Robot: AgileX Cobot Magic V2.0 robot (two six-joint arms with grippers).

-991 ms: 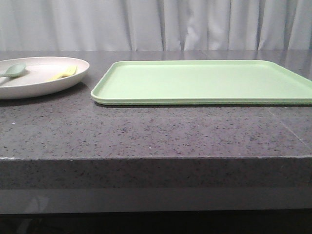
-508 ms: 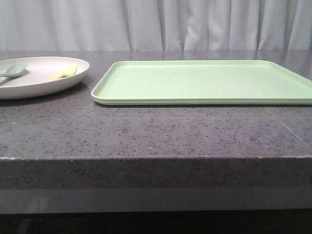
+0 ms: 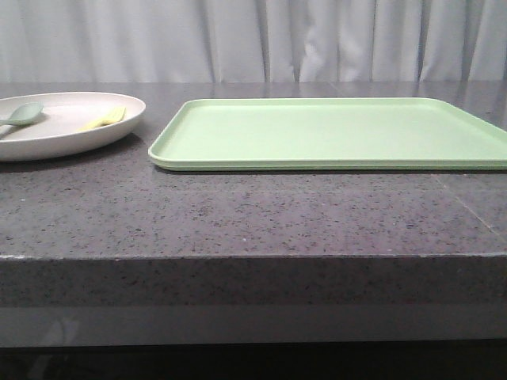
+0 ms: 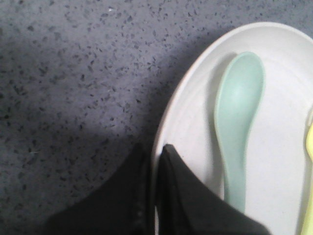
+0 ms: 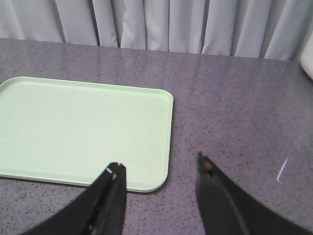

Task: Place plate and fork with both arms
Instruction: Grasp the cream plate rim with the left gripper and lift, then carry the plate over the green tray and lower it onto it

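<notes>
The plate (image 3: 47, 142), round and cream inside, sits on the dark stone table at the far left. The yellow fork (image 3: 105, 119) lies in it, beside a pale green spoon (image 3: 24, 113). In the left wrist view my left gripper (image 4: 156, 155) is shut on the plate's rim (image 4: 186, 83), one finger outside it and one inside. The spoon (image 4: 238, 112) lies just past the inner finger, and the fork (image 4: 309, 147) shows at the frame edge. My right gripper (image 5: 159, 169) is open and empty, above the table by the tray's near corner. Neither gripper shows in the front view.
A flat rectangular light-green tray (image 3: 333, 131) lies on the table to the right of the plate, and it also shows in the right wrist view (image 5: 83, 127). A grey curtain hangs behind the table. A white object (image 5: 308, 66) is cut off at the right wrist view's edge.
</notes>
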